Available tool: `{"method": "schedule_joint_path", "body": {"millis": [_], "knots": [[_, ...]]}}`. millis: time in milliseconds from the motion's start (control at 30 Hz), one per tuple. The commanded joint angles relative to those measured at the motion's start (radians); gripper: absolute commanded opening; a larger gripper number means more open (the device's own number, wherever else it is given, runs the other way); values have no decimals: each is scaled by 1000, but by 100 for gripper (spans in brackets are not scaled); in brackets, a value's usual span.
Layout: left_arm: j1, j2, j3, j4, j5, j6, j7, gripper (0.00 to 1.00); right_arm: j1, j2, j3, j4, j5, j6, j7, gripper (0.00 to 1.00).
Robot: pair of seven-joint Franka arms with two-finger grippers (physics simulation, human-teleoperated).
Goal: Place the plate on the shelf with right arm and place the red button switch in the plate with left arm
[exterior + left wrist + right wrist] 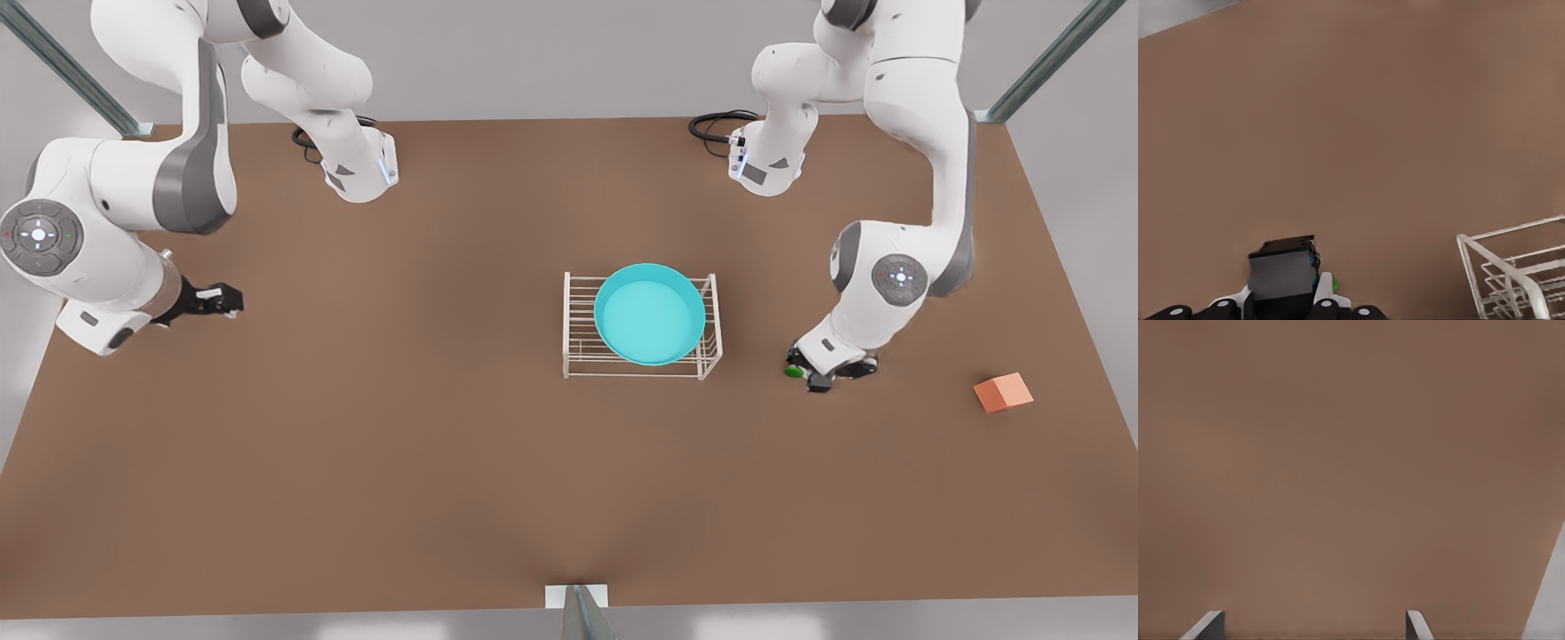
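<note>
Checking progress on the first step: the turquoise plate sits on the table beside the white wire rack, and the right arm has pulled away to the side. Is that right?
Not quite. The front view shows the turquoise plate resting on top of the white wire rack, not on the table beside it. The rest holds: the right end effector is off at the front view's left, over bare table.

The setting was a simulated robot test cell, not a home or a shop. A plain brown table [356,462] stood against blank grey surroundings, with slanted metal frame struts [67,67] at its far corners and a bracket [578,604] at its near edge. Two white Franka arms [925,178] were mounted at the far side with cables [716,124] at their bases. Surfaces were uniformly rendered and carried no wear.
</note>
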Motion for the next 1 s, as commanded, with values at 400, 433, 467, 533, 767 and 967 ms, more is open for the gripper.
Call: {"method": "schedule_joint_path", "body": {"millis": [400, 433, 467, 533, 767, 967], "knots": [[-174, 123, -268, 197, -89, -248, -1130, 35, -1, -10, -1, -8, 2, -11, 10, 100], [-176, 138, -270, 194, -89, -232, -1130, 35, -1, -10, -1, -8, 2, -11, 10, 100], [-176, 156, -271, 188, -87, -210, -1127, 35, -1, -10, -1, -8, 2, -11, 10, 100], [-174, 175, -270, 186, -87, -189, -1127, 40, -1, -10, -1, -8, 2, -13, 11, 100], [-56, 129, -254, 300, -58, -468, -860, 100, -1, -10, -1, -6, 2, -13, 11, 100], [-39, 77, -4, 512, 9, -721, -82, 100, -1, -22, -2, -3, 0, -24, 10, 100]]}}
